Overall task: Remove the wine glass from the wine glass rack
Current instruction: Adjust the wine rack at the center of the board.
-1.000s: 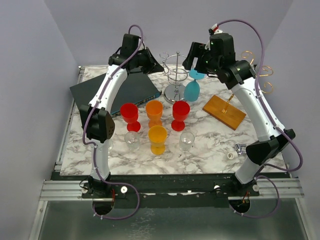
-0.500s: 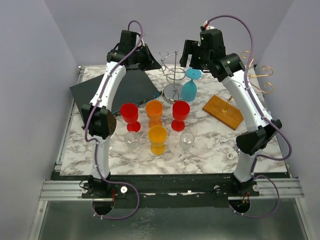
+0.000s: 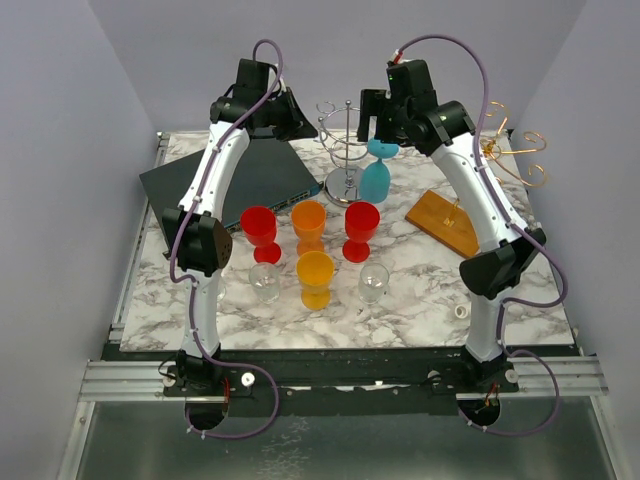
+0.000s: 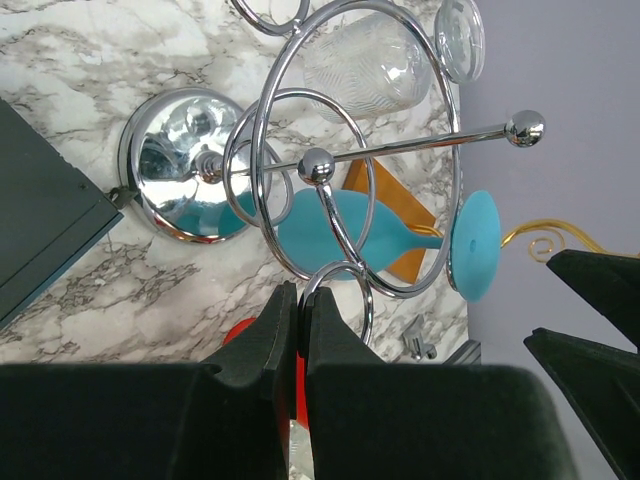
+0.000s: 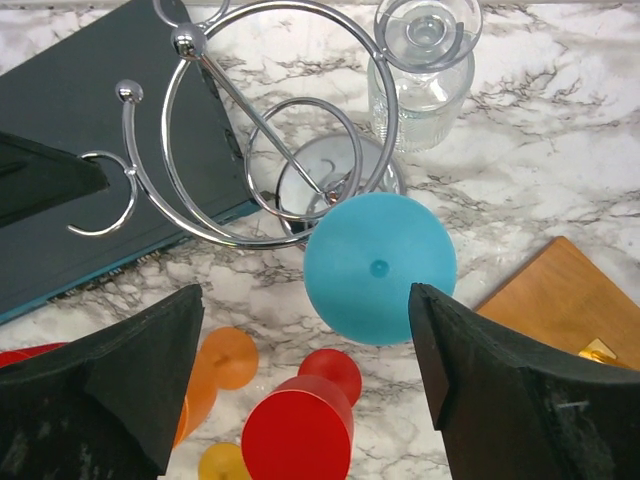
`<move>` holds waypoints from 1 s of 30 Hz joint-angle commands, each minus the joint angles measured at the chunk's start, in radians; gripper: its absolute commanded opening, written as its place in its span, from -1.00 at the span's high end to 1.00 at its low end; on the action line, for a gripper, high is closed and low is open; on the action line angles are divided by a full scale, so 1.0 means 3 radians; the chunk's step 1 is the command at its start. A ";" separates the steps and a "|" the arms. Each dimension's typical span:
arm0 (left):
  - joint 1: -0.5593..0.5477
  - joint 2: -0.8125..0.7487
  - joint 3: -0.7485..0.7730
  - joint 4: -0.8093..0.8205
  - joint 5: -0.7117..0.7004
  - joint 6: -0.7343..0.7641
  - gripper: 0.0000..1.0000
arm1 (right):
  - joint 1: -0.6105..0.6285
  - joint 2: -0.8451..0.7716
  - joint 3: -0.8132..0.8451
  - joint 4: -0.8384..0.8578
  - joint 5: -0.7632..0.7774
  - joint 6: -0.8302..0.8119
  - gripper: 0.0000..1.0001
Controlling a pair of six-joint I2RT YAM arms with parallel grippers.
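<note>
Wine glass [image 3: 376, 178]: teal, hanging upside down on the 3 o'clock side of the wine glass rack [image 3: 343, 186], near the table's 12 o'clock edge. Its round foot is on top, caught on a chrome arm, and its bowl points down just above the marble.
Why it hangs so: the stem sits in the arm's slot, so the foot carries the weight. My guess is it must slide outward along the arm to come free.
Right gripper [image 5: 305, 295]: directly over the teal foot with fingers spread wide, one on each side. It holds nothing and touches nothing, and is probably lined up to close below the foot.
Left gripper [image 4: 300, 295]: at the rack's 9 o'clock side, fingers closed. A small wire loop meets their tips and looks pinched, likely to steady the rack.
Clear glass [image 5: 420, 70]: also hung upside down on the rack, at 1 o'clock from the teal foot in the right wrist view.
Cups [image 3: 315, 272]: red, orange and clear, grouped at 6 o'clock of the rack. They look empty.
Wooden board [image 3: 448, 222]: at 4 o'clock of the rack, carrying a gold wire stand.
</note>
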 commanded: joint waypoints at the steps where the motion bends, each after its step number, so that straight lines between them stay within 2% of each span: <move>1: 0.0105 -0.0001 0.0123 -0.0030 -0.0203 0.0057 1.00 | 0.0015 -0.0014 0.0015 -0.0168 0.0115 -0.0090 -0.83; 9: 0.0110 -0.0080 -0.0008 -0.0062 -0.0254 0.0087 1.00 | 0.0014 -0.0016 -0.0009 -0.0215 0.0091 -0.0195 -0.91; 15: 0.0134 -0.0126 -0.0114 -0.0062 -0.0273 0.0091 1.00 | 0.0015 -0.0045 -0.0080 -0.0251 0.0038 -0.0174 -0.89; 21: 0.0137 -0.0155 -0.0163 -0.0058 -0.0234 0.0051 1.00 | 0.0013 -0.0491 -0.0646 0.0191 -0.0129 0.0120 -0.86; 25: 0.0132 -0.0168 -0.0194 -0.0016 -0.0190 -0.0074 0.99 | 0.0016 -0.0713 -0.0734 0.0432 -0.0352 0.0241 -0.89; 30: 0.0132 -0.0373 -0.0564 0.0326 -0.0232 -0.0419 0.67 | 0.0015 -0.0960 -0.0922 0.0701 -0.0304 0.0517 -0.90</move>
